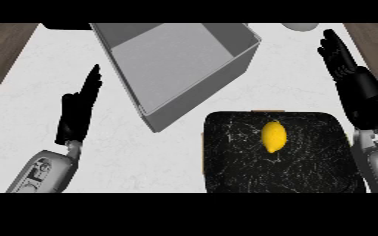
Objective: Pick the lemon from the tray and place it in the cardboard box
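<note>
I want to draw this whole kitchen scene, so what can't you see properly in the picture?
All in the head view:
- The pale round thing at the top: cut off by the edge, so I cannot tell what it is.
- The box: its far end is cut off at the top.
- The tray: its near edge is cut off at the bottom, and the right hand and its forearm cover its right side.
- The lemon: its underside is hidden.

The white marbled tabletop (184, 160) carries a grey open box (181, 62). A black tray (310, 155) rests just below and right of the box. A pale round object (299, 26), cut off at the top, sits right of the box.
</note>
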You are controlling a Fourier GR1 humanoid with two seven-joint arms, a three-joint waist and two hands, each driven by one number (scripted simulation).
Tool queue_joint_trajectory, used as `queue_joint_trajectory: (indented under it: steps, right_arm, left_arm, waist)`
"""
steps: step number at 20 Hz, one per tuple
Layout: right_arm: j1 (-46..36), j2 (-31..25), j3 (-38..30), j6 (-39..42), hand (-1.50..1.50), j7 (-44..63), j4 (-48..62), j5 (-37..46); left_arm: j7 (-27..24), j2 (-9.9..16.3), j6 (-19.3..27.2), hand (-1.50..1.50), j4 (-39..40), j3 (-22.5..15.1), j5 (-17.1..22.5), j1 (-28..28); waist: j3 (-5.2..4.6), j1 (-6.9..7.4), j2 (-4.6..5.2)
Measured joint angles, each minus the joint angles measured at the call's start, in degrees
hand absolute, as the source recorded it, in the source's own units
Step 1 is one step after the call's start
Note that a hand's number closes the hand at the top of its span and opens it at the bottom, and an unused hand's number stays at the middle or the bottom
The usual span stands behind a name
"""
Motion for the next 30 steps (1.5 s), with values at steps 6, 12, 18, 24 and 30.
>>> queue_joint_trajectory:
  steps: [6, 12, 18, 24, 30]
  right_arm:
    - [6.77, 3.95, -1.50, 0.33, -1.50, -1.72, -0.17, -4.26]
    - [16.14, -3.75, 5.14, 0.34, -1.50, -9.97, 2.86, 11.46]
    - [23.52, -0.12, 0.99, 3.68, -1.50, -30.88, 9.55, 4.75]
    - [22.05, -7.79, -0.42, 5.35, -1.50, -32.48, 11.33, 11.67]
    - [17.71, -14.61, 4.26, 11.46, -1.50, -21.35, 8.57, 19.12]
  left_arm:
    - [-2.29, 6.77, 0.80, 0.00, 2.52, 4.27, -3.45, 3.32]
    - [-2.87, 10.30, -0.02, 0.00, 3.45, 5.99, -4.12, 6.09]
    - [-5.06, 10.53, -0.62, 0.00, 5.12, 7.76, -4.58, 7.90]
    - [-4.39, 11.04, -2.08, 0.00, 5.12, 9.24, -4.94, 7.53]
    - [-4.77, 10.28, -2.61, 0.00, 5.91, 9.63, -5.54, 6.82]
  waist:
    - [1.15, -0.35, -0.46]
    - [1.18, -0.20, -0.43]
    - [1.45, -0.67, -0.46]
    - [1.39, -0.39, -0.47]
    - [1.32, 0.02, -0.44]
